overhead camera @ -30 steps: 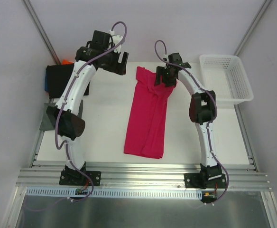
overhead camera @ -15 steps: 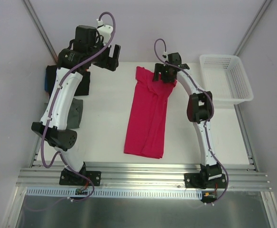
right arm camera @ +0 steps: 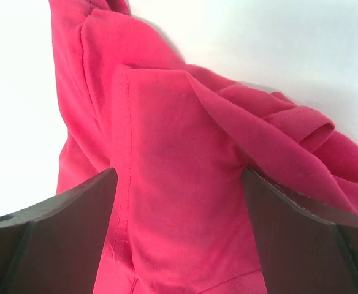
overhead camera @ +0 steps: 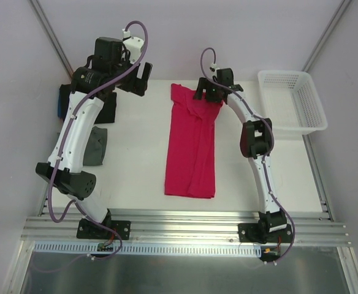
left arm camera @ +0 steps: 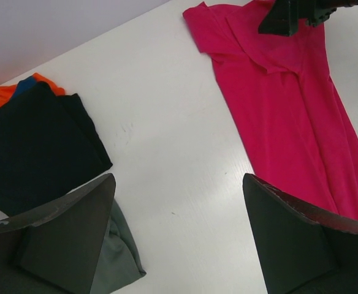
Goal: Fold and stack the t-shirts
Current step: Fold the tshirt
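A crimson-pink t-shirt (overhead camera: 191, 144) lies lengthwise mid-table, folded narrow, collar end at the back. It also shows in the left wrist view (left arm camera: 289, 104). My right gripper (overhead camera: 207, 93) is low over its back right corner. In the right wrist view the right gripper (right arm camera: 179, 174) is open with bunched pink cloth (right arm camera: 179, 202) between the fingers. My left gripper (overhead camera: 140, 76) is open and empty, raised at the back left; in its own view the left gripper (left arm camera: 179, 177) is over bare table. Folded black (left arm camera: 35, 147), blue (left arm camera: 26, 83), orange (left arm camera: 0, 95) and grey-green (left arm camera: 116, 257) shirts lie at the left.
A white mesh basket (overhead camera: 317, 103) stands at the back right corner. The black folded shirt (overhead camera: 75, 101) and the grey-green one (overhead camera: 96, 144) sit by the table's left edge, partly behind my left arm. A metal rail runs along the near edge.
My left arm has risen and swung back to the left. My right gripper moved back and left, and the pink shirt shifted and lies straighter, its collar end further left.
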Controlling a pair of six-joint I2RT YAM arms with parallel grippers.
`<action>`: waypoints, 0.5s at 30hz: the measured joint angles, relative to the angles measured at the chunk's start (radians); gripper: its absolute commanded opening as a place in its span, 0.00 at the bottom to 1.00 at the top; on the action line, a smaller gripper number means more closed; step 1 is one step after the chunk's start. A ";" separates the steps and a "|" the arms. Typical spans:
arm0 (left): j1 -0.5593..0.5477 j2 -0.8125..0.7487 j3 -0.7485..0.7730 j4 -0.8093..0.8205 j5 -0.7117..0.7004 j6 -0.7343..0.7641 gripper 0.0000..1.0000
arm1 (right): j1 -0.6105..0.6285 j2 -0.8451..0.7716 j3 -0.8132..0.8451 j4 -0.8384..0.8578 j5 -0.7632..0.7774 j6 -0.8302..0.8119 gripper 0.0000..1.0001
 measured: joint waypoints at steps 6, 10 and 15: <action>0.000 -0.034 -0.041 -0.001 -0.016 0.008 0.86 | 0.018 0.024 0.011 0.047 -0.028 0.033 0.87; 0.000 -0.041 -0.056 0.000 -0.025 0.010 0.86 | 0.035 0.025 0.011 0.060 -0.044 0.047 0.87; 0.000 -0.044 -0.074 -0.002 -0.026 0.010 0.87 | 0.047 0.025 0.011 0.063 -0.053 0.052 0.86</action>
